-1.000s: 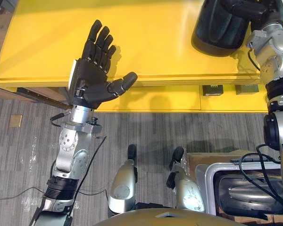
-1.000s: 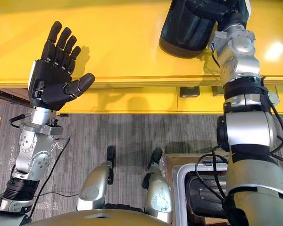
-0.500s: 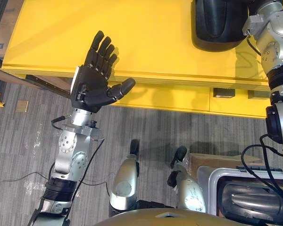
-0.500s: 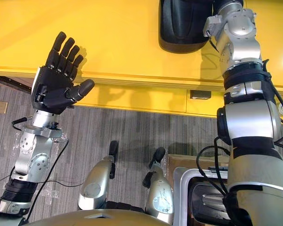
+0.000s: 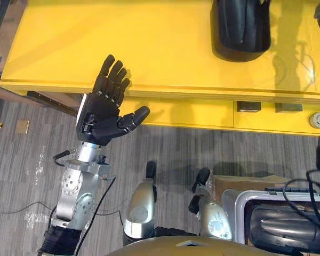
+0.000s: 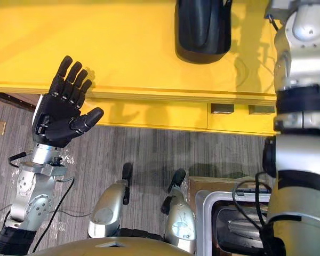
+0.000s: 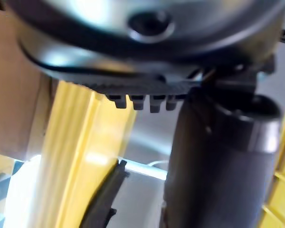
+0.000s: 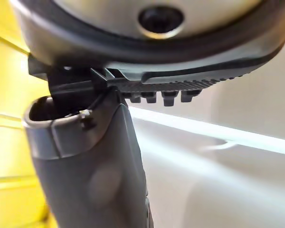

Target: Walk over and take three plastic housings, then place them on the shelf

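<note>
A black plastic housing point(image 5: 241, 29) lies on the yellow shelf point(image 5: 122, 48), towards its right end, with no hand on it. My right arm rises along the right edge, and in the right wrist view my right hand point(image 8: 90, 171) has its thumb out straight and holds nothing. My left hand point(image 5: 104, 109) is open, fingers spread, at the shelf's front edge on the left. Its thumb point(image 7: 213, 161) shows beside the yellow shelf edge point(image 7: 80, 142) in the left wrist view. Another dark housing point(image 5: 288, 226) lies in a silver tub point(image 5: 240, 200) at the lower right.
The tub rests on a cardboard box point(image 5: 240, 181) beside my right side. Below the shelf top runs a lower yellow shelf with small dark boxes. Grey wood-pattern floor point(image 5: 202, 149) lies between me and the shelf.
My right hand has let go of the black housing and drawn off to the right; the housing stays on the shelf. My left hand has sunk slightly towards me.
</note>
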{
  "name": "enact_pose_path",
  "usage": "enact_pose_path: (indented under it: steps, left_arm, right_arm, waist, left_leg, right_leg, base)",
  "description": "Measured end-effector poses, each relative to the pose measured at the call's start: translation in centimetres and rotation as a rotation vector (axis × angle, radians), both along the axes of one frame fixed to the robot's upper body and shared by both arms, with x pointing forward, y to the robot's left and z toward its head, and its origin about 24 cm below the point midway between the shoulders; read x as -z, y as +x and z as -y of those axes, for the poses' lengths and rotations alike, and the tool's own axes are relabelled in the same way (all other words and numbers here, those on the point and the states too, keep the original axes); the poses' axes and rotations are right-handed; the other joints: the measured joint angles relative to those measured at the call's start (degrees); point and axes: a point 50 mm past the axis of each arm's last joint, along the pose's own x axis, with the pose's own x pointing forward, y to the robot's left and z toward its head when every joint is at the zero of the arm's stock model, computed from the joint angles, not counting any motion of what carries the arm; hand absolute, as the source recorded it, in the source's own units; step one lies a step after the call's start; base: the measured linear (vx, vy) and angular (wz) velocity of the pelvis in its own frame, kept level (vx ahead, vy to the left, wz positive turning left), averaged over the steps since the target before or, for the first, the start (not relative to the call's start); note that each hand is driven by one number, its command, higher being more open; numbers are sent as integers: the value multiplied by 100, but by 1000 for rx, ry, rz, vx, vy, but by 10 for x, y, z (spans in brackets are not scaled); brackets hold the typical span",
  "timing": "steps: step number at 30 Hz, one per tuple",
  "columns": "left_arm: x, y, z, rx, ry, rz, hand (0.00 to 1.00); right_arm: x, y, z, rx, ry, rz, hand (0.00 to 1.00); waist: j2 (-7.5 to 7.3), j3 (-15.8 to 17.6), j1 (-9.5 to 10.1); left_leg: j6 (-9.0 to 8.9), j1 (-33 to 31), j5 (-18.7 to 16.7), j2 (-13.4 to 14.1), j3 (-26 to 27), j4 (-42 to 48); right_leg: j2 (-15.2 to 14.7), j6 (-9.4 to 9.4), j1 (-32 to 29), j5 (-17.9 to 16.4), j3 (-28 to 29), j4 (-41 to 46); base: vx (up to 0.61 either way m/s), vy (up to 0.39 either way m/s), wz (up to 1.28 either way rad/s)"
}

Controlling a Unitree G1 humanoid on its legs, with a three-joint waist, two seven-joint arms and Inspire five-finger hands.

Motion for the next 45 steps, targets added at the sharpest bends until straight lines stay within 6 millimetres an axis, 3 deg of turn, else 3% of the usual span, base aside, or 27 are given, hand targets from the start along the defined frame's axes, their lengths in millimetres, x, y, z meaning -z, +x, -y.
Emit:
enact_pose_path:
  steps: [4,7,9,14,16,20,25,36,40,45]
  left_arm:
    - [-9,-3,3,9,-8,45,100]
    - [-4,-6,5,-2,-37,25,100]
    - [0,-8,5,-18,-31,8,100]
    - [13,-16,3,-50,-16,-61,100]
    - [18,-19,3,-64,3,-79,100]
    - [22,-22,2,-70,2,-101,100]
    - [23,-23,2,-73,-3,-106,100]
    - [36,-20,3,-77,-16,-171,100]
    - [38,-19,9,-57,-33,-184,100]
    - [38,-17,13,-44,-46,-179,100]
  right_arm:
    - [45,-10,-10,5,-161,-92,100]
    - [118,-2,-9,9,-196,-367,100]
    - [153,-3,-3,28,-181,-497,100]
    - [209,-24,0,17,-160,-678,100]
    - [221,-32,-3,11,-195,-715,100]
    - [226,-33,-9,-10,-219,-713,100]
    - [224,-32,-16,-44,-242,-678,100]
    - [226,14,-25,-15,-177,-704,100]
    - [223,26,-20,25,-150,-716,100]
    - [216,46,-21,44,-125,-741,100]
  waist:
    - [-76,-39,-181]
    - [-200,-260,-334]
    - [-243,-410,-380]
    - [-268,-723,-450]
    - [-288,-779,-474]
    - [-365,-984,-502]
    - [-351,-1097,-507]
    - [-299,-1138,-402]
    - [-267,-1146,-275]
    - [-74,-1091,-250]
  left_leg:
    - [8,196,10,-57,168,-257]
    - [-46,430,157,-29,300,-599]
    - [-21,486,197,-8,320,-687]
    - [-22,704,192,-1,431,-784]
    - [-28,842,148,-2,455,-796]
    - [-22,844,88,-19,491,-844]
    - [-34,846,177,-2,492,-916]
    - [5,844,433,-85,249,-1086]
    - [19,821,442,-123,207,-1082]
    - [62,706,474,-189,79,-1073]
  right_leg:
    - [-47,63,10,-62,95,-1]
    - [-32,79,14,-85,173,-1]
    - [-11,80,26,-94,173,-1]
    - [-2,83,131,-97,209,0]
    - [-3,111,272,-121,225,-1]
    - [-19,136,262,-211,250,-4]
    - [-14,133,259,-232,174,-5]
    - [-45,119,307,-184,-63,-3]
    - [-94,132,308,-176,-82,-3]
    - [-160,156,279,-157,-199,-3]
  base:
    - [5,28,-17]
    - [46,-3,-15]
    - [82,-12,-6]
    - [69,4,-8]
    - [21,9,-9]
    - [-33,-2,-2]
    - [-19,-13,6]
    - [12,-7,12]
    - [-1,8,7]
    - [-14,9,13]
